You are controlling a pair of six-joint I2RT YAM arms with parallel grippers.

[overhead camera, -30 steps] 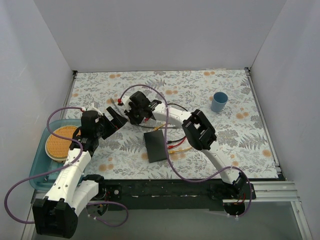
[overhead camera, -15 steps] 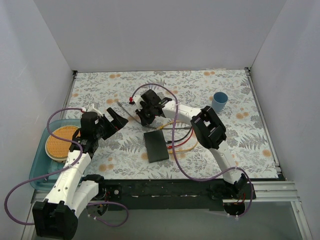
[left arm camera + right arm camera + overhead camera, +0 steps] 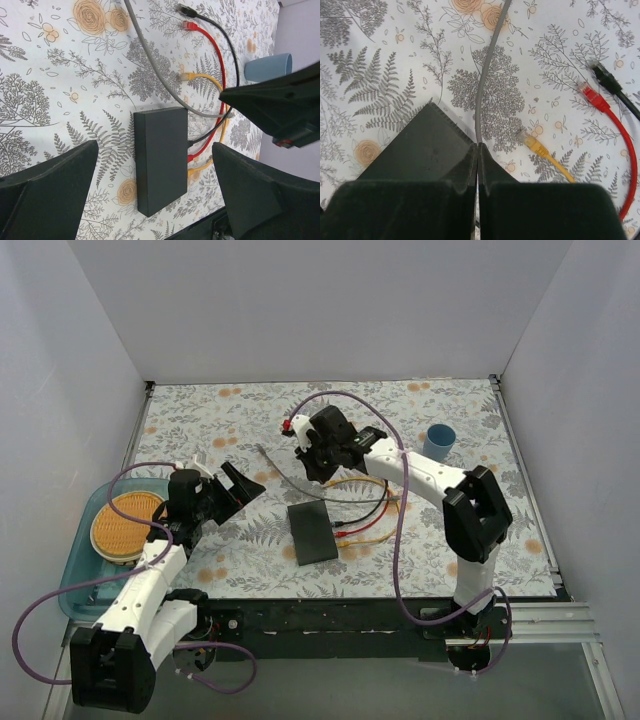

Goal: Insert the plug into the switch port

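The right fingers (image 3: 476, 152) are pressing fully together on nothing, with the grey cable (image 3: 487, 75) passing beneath them. Its plug is showing clear of those fingers, so it is not sitting inside the pinch. Hovering over the lead suggests the aim is to bring its end round toward the switch (image 3: 312, 532). In the top view the switch is lying flat on the desk just at 6 o'clock of those fingers.

Its ports are facing 3 o'clock, where the black lead (image 3: 184, 8), the red lead (image 3: 189, 24) and the yellow lead (image 3: 187, 76) are entering the box. Which port is free is too small to tell.

The left fingers (image 3: 243, 486) are standing wide and holding nothing. They are hovering at 10 o'clock of the switch, probably placed there to steady the box during insertion.

The switch's plain top is showing no brand, label or writing, and nothing readable is appearing elsewhere.
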